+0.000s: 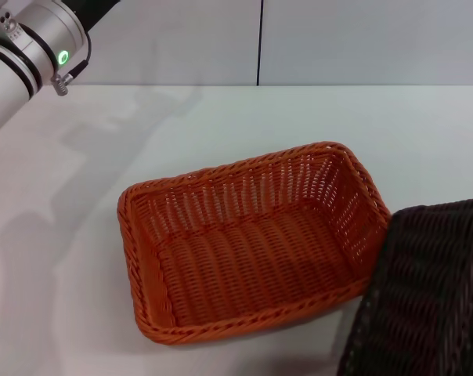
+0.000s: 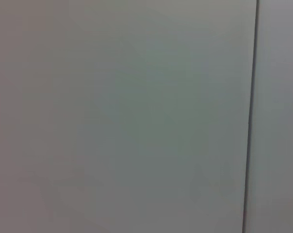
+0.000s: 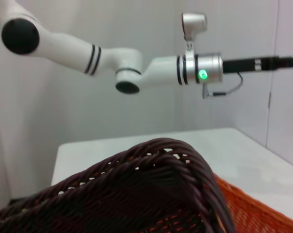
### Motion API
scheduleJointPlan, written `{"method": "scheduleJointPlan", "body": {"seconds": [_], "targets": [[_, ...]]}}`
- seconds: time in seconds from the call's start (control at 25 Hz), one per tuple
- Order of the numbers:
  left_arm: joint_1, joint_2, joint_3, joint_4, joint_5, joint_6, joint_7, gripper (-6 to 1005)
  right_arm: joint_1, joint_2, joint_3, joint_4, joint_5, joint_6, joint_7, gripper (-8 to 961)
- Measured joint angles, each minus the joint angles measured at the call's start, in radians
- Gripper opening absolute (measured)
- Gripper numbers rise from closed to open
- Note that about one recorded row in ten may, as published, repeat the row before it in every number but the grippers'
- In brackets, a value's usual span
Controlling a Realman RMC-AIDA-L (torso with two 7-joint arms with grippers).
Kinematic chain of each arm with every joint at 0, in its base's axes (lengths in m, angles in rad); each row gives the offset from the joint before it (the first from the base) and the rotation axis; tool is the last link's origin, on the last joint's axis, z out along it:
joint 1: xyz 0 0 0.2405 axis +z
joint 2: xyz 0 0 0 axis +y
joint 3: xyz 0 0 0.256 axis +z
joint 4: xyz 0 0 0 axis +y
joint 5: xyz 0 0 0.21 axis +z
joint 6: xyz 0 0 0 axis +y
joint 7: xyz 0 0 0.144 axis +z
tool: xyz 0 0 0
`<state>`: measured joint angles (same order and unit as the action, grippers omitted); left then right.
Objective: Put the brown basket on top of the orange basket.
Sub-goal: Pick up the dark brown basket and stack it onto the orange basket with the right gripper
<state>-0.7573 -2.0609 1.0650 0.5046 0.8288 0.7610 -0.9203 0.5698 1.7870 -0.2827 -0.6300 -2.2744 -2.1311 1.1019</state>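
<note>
The orange basket stands empty on the white table at the middle of the head view. The brown basket is at the lower right, tilted, with its edge at the orange basket's right end. It seems raised off the table. In the right wrist view the brown basket's rim fills the lower part at close range, with the orange basket behind it. My right gripper does not show in any view. My left arm is raised at the far left, with its gripper pointing away from the baskets.
The white table extends behind and to the left of the orange basket. A wall with a dark vertical seam stands behind the table. The left wrist view shows only this wall and the seam.
</note>
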Motion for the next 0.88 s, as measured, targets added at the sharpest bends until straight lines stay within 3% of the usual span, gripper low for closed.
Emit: {"method": "scheduleJointPlan", "body": {"seconds": [0.28, 0.4, 0.44, 0.6, 0.64, 0.8, 0.88], "targets": [[0.029, -0.003, 0.000, 0.000, -0.001, 0.031, 0.001, 851, 0.030, 0.023, -0.003, 0.096, 0.027, 0.005, -0.051, 142], [0.038, -0.003, 0.000, 0.000, -0.002, 0.038, -0.001, 851, 0.041, 0.050, -0.003, 0.100, 0.084, 0.000, -0.057, 143], [0.038, -0.003, 0.000, 0.000, -0.002, 0.038, -0.001, 851, 0.041, 0.050, -0.003, 0.100, 0.084, 0.000, -0.057, 144], [0.094, -0.004, -0.001, 0.005, -0.002, 0.095, -0.011, 851, 0.047, 0.083, -0.002, 0.104, 0.164, 0.017, -0.057, 146], [0.100, -0.003, -0.001, 0.006, -0.002, 0.099, -0.011, 851, 0.047, 0.083, -0.002, 0.104, 0.164, 0.017, -0.057, 146], [0.119, 0.000, -0.005, 0.005, -0.002, 0.106, -0.010, 851, 0.040, 0.126, -0.002, 0.102, 0.286, 0.036, -0.057, 148], [0.125, 0.001, -0.005, 0.009, -0.002, 0.107, -0.007, 851, 0.039, 0.134, 0.001, 0.103, 0.302, 0.045, -0.057, 149]]}}
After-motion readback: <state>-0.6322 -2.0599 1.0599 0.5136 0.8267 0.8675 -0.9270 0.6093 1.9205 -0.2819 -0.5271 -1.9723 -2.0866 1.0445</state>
